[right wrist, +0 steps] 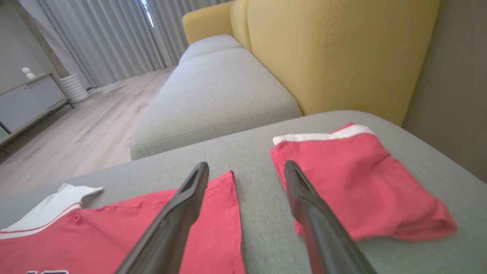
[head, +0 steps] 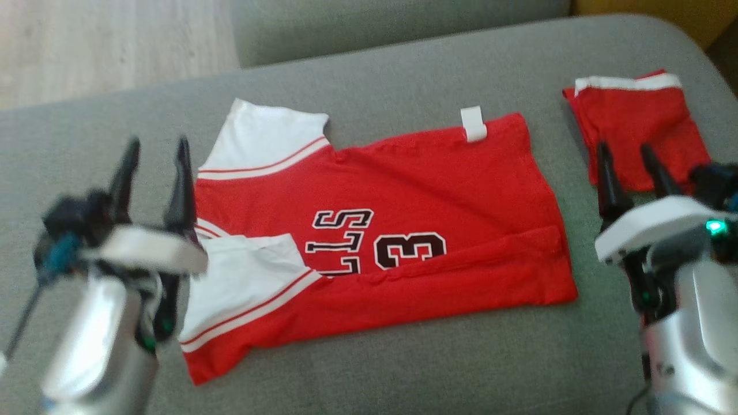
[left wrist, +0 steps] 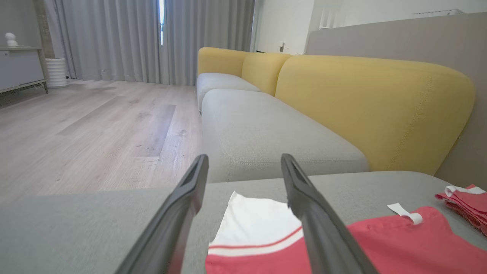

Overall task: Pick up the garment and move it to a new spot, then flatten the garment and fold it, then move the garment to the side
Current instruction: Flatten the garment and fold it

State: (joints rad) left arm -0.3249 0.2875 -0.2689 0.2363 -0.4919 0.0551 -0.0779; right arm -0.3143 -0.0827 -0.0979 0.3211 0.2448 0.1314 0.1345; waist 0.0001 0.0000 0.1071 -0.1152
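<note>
The garment (head: 438, 190) was bright red, and its sleeves (head: 259, 135) were white with thin red and white stripes along the seam. Its letters and the number 3 were black with a white outline, and its small tag (head: 474, 123) was white. The folded cloth (head: 640, 127) was the same red with one white band. The seat cushion (head: 403, 357) was plain grey, the backrest (left wrist: 365, 102) mustard yellow, the curtains (left wrist: 114, 38) grey and the floor (left wrist: 95, 129) pale wood. The left gripper (head: 158, 143) and the right gripper (head: 624, 148) had black fingers.
</note>
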